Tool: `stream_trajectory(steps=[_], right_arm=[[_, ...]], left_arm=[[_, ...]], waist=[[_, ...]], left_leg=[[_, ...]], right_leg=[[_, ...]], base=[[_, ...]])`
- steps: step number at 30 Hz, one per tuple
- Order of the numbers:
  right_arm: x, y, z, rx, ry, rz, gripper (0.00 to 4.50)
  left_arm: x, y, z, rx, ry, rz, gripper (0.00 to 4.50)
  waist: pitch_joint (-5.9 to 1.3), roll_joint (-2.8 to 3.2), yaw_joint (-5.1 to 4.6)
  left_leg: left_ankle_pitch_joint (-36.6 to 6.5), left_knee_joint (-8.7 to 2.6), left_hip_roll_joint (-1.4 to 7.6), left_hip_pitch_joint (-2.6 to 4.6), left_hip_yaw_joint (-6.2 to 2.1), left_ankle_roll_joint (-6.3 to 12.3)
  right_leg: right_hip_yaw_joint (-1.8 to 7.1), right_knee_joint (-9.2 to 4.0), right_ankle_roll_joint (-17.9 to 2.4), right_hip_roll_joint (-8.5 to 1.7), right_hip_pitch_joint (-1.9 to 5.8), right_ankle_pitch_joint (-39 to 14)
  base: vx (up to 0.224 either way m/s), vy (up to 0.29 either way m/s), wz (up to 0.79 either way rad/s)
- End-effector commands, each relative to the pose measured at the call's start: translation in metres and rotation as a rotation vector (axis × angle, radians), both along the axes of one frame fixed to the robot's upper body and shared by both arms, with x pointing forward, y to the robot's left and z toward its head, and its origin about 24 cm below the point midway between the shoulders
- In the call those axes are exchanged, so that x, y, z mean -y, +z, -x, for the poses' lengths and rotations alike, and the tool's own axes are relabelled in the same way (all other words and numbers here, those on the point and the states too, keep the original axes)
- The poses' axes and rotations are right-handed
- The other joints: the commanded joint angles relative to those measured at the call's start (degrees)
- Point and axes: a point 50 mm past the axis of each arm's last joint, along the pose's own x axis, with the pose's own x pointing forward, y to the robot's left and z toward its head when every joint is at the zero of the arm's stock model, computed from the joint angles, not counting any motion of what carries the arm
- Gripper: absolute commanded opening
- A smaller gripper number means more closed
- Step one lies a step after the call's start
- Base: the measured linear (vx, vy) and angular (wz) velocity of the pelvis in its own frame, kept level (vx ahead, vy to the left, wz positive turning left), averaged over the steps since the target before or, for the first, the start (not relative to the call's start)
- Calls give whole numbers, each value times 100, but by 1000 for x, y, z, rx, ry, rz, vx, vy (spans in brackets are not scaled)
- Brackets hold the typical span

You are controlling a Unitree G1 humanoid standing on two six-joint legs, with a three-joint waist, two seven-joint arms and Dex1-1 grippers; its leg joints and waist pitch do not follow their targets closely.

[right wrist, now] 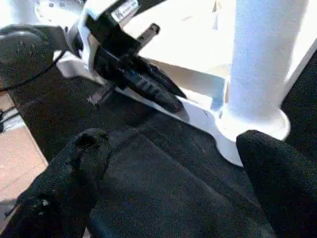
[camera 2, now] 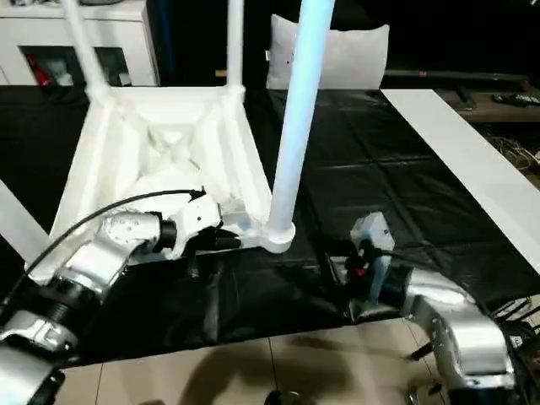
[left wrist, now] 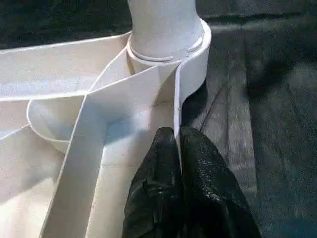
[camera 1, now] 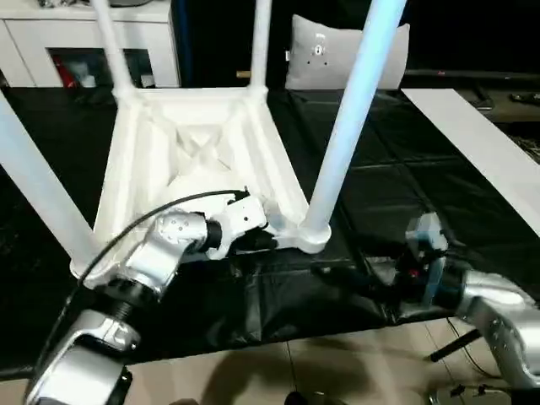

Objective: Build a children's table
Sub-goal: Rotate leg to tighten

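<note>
We see the children's table (camera 1: 194, 160) upside down, its legs (camera 1: 354, 110) cut off by the upper picture edge; the right end effector (right wrist: 168, 198) fingertips stay inside our wrist view.

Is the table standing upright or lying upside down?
Upside down: the table shows its ribbed underside, with its legs pointing up.

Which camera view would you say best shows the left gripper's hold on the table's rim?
The left wrist view: the left gripper has its fingers closed on the thin rim wall of the children's table, beside the leg socket. The right wrist view shows the grip side-on; the eye views show it small, partly behind the wrist.
</note>
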Motion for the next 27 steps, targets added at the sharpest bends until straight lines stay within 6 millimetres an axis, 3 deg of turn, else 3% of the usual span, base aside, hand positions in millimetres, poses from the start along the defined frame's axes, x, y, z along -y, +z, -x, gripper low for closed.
stream_trajectory(steps=[1, 4, 8, 12, 13, 14, 15, 16, 18, 20, 21, 23, 25, 26, 27], right_arm=[[-3, 4, -1, 19, -8, 3, 449], [-5, 5, -3, 34, -29, 1, 450], [-10, 6, -6, 57, -103, -15, 450], [-19, 3, -4, 56, -153, 5, 450], [-22, 3, -3, 56, -164, 6, 450], [-27, 2, -1, 59, -180, 5, 450], [-29, 2, 1, 61, -185, 7, 450], [-30, 2, 1, 62, -186, 8, 450], [-31, 1, 3, 66, -191, 0, 450], [-34, -2, 5, 68, -211, -4, 450], [-34, -4, 5, 69, -218, -3, 450], [-36, -5, 6, 68, -228, -4, 450], [-37, -6, 7, 70, -237, -2, 450], [-38, -6, 7, 72, -243, 2, 450], [-38, -6, 7, 68, -251, 6, 450]], left_arm=[[-2, 28, -9, 142, 45, 132, 27], [-4, 29, -8, 165, 44, 140, 57], [-5, 40, -8, 184, 180, 342, 94], [-10, 38, -1, 143, 371, 477, 124], [-10, 36, 5, 128, 406, 518, 134], [-11, 33, 20, 106, 462, 582, 142], [-12, 31, 27, 102, 479, 595, 155], [-12, 30, 30, 101, 483, 597, 155], [-12, 28, 39, 103, 491, 591, 170], [-15, 26, 50, 111, 526, 570, 199], [-16, 25, 53, 114, 539, 561, 199], [-18, 23, 58, 127, 560, 529, 215], [-22, 21, 62, 147, 609, 502, 226], [-24, 20, 63, 153, 641, 501, 236], [-25, 21, 64, 158, 658, 508, 249]], waist=[[-409, -40, 66], [-404, -25, 77], [-375, -37, 73], [-375, 22, 72], [-372, 24, 73], [-391, 29, 61], [-359, 15, 47], [-370, 18, 45], [-355, 26, 34], [-319, 3, 20], [-308, 12, -1], [-285, 45, -16], [-292, 92, -68], [-285, 97, -77], [-228, 169, -84]], left_leg=[[-859, -357, 28, -47, 5, 454], [-915, -358, 45, -22, 8, 423], [-1096, -357, 36, -1, 15, 325], [-1175, -366, 55, -6, -4, 253], [-1217, -360, 23, 6, 7, 283], [-1189, -368, 73, -3, -11, 235], [-1187, -385, 63, -52, -3, 252], [-1270, -371, 57, -1, 3, 273], [-1351, -384, 48, -18, -10, 307], [-1581, -369, 22, 16, -8, 294], [-1677, -386, 40, 3, -33, 250], [-1841, -366, 17, 67, -31, 247], [-1990, -427, 57, 20, -96, 218], [-2072, -429, 60, 40, -101, 209], [-2427, -600, 118, -185, -330, 214]], right_leg=[[287, -497, -181, -331, 397, -2618], [287, -500, -211, -335, 375, -2619], [254, -548, -144, -337, 363, -2944], [247, -540, -73, -330, 367, -2931], [234, -588, -3, -307, 344, -3017], [255, -525, -80, -341, 377, -2889], [249, -560, -76, -326, 374, -2915], [250, -578, -47, -315, 336, -2996], [236, -605, 62, -292, 336, -3092], [196, -675, 224, -284, 295, -3436], [174, -692, 286, -302, 315, -3543], [139, -775, 381, -275, 266, -3684], [102, -765, 404, -261, 357, -3454], [90, -785, 414, -257, 348, -3471], [-78, -714, 357, -287, 554, -3392]], base=[[0, 0, 0], [0, 0, 0], [0, 0, 0], [0, 0, 0], [0, 0, 0], [0, 0, 0], [0, 0, 0], [0, 0, 0], [0, 0, 0], [0, 0, 0], [0, 0, 0], [0, 0, 0], [0, 0, 0], [0, 0, 0], [-16, -5, 21]])
